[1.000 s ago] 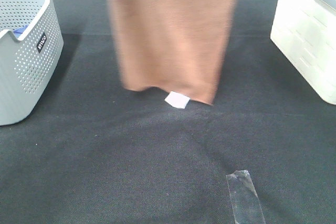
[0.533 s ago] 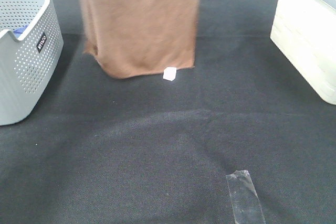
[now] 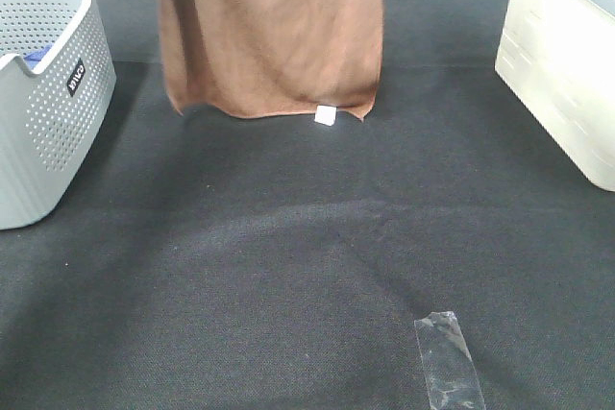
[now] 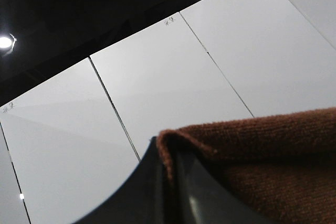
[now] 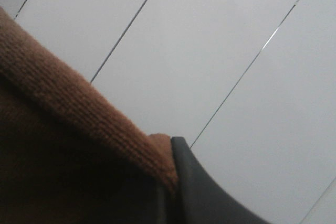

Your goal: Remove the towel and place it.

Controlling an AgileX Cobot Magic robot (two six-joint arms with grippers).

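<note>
The reddish-brown towel hangs spread in the air at the back middle of the table, its top out of frame. Its lower edge, with a small white tag, hangs at or just above the black cloth. Both grippers are out of sight in the exterior high view. In the left wrist view my left gripper is shut on the towel's upper edge. In the right wrist view my right gripper is shut on the towel's other upper edge. Both wrist cameras face the white wall panels.
A grey perforated basket stands at the left with a blue cloth item inside. A white crate stands at the right. A strip of clear tape lies on the black table cloth near the front.
The hanging towel has swung back away from the camera and to the left, then drifted slightly right. Its lower edge now sits farther back than a second ago.
</note>
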